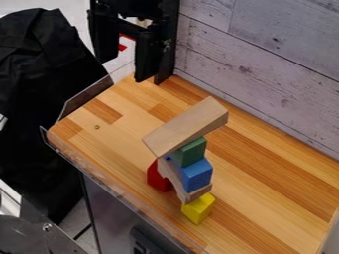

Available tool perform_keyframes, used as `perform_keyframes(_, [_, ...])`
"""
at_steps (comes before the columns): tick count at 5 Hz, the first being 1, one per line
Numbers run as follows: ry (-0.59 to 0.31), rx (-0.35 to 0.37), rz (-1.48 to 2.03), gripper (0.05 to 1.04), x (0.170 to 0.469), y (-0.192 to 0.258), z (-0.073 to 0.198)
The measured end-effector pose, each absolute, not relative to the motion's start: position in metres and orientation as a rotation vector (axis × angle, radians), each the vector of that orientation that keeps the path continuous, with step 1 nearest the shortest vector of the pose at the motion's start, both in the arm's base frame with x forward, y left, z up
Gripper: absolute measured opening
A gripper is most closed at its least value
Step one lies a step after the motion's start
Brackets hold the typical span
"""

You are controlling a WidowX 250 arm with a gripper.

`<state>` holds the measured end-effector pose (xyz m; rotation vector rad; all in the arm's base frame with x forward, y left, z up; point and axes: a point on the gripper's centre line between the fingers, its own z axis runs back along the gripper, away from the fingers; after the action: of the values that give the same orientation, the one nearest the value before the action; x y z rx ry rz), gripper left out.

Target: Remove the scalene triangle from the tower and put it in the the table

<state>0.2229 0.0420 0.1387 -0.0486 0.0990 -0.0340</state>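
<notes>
1. The gripper (123, 69) is spread, its two fingers well apart.
2. Below and right of it in the view, not touching it, the plain-wood triangle (187, 127) sits tilted atop the green block (191, 151).
3. Farther from it stands the yellow block (198, 209).

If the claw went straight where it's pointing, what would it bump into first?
Probably the wooden table, near its far corner. The claw points down, and the block tower is off to the side. Depth is hard to judge, so it might just miss the edge.
</notes>
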Motion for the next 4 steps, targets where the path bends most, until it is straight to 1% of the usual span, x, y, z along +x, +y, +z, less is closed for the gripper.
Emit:
perform_keyframes(1, [0.125,-0.054,-0.034,0.999,0.221,0.041,0.132])
perform_keyframes(2, [0.113,-0.065,-0.073,0.999,0.219,0.03,0.132])
perform_keyframes(3, [0.079,-0.068,-0.135,0.999,0.221,0.013,0.14])
perform_keyframes(4, [0.006,-0.084,-0.186,0.999,0.223,-0.001,0.147])
